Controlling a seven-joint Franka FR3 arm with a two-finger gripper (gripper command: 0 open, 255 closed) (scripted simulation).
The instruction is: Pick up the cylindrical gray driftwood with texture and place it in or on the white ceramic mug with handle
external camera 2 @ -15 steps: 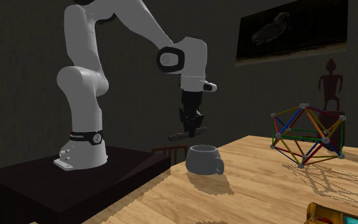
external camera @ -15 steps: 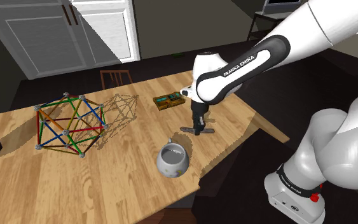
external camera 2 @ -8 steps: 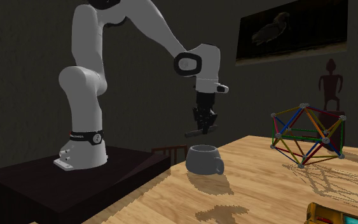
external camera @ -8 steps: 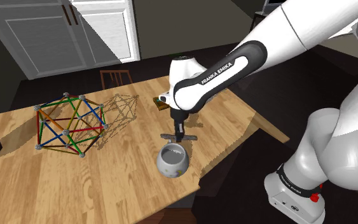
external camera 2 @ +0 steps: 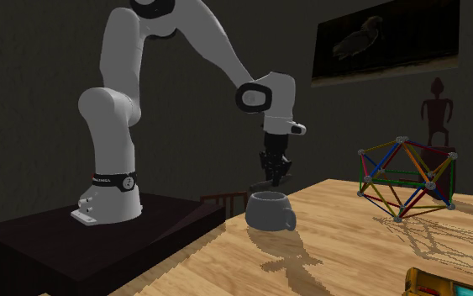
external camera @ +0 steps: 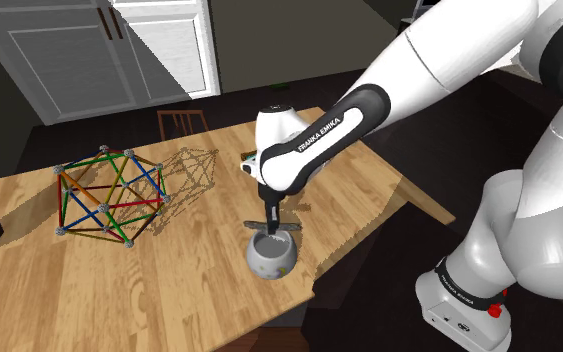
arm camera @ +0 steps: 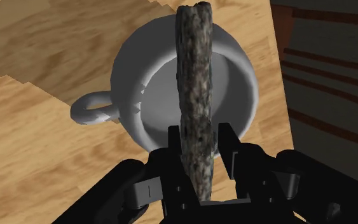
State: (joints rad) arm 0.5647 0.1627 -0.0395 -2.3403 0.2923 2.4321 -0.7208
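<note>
Pale wood planks make up the table (external camera: 119, 290) under your work, near its edge closest to the stand (external camera 2: 58, 244). Your gripper (arm camera: 201, 133) is clamped on the grey, rough-textured driftwood (arm camera: 195, 83): the black fingers (arm camera: 176, 137) press it near its middle from both sides, and the rest of the stick juts out across the open mouth of the pale grey mug (arm camera: 130, 70). In the shoulder view the gripper (external camera: 272, 215) points down with the driftwood (external camera: 287, 225) lying level just over the rim of the mug (external camera: 272, 262); you cannot tell whether stick and rim touch. The mug stands upright on the table, its handle (arm camera: 91, 111) sticking out to one side. In the second exterior view the gripper (external camera 2: 275, 172) hangs at twelve o'clock above the mug (external camera 2: 268, 210). A frame of coloured rods (external camera: 107, 192) sits well apart, at about ten o'clock from the mug in the shoulder view. White cabinet doors (external camera: 89, 50) stand beyond the table at eleven o'clock.
</note>
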